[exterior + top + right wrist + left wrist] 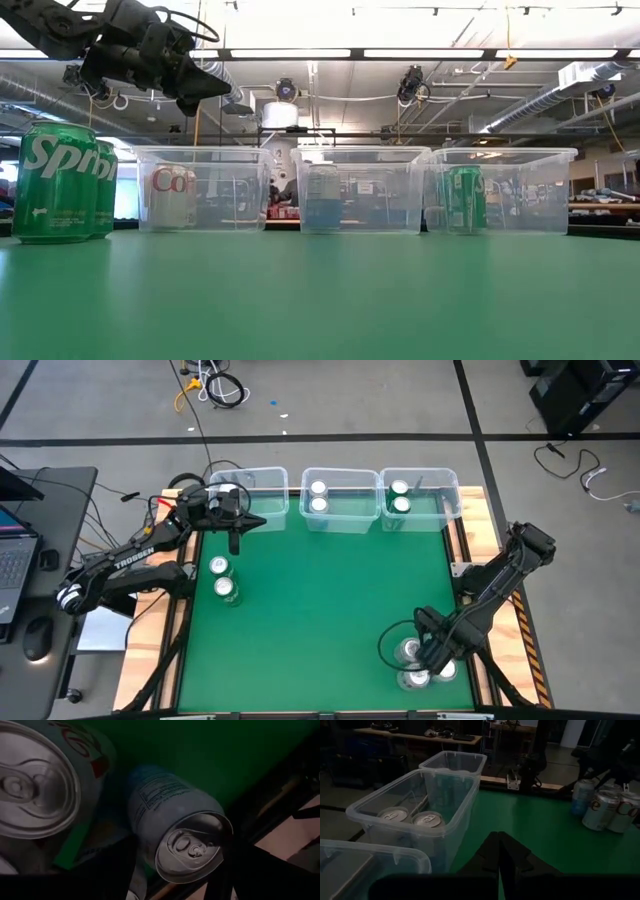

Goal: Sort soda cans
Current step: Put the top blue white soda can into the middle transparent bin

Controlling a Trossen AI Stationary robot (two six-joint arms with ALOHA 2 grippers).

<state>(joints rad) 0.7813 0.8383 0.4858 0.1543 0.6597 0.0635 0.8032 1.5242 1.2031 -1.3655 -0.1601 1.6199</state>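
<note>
Right fingers [432, 657] apart around a pale can [175, 832], left fingers [498, 851] together, empty.

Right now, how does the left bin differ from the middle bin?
In the low view, the left bin holds a silver-white can with red lettering; the middle bin holds a pale blue can. The left end effector hangs, shut, beside the left bin; no arm is near the middle bin. Both are clear plastic.
</note>
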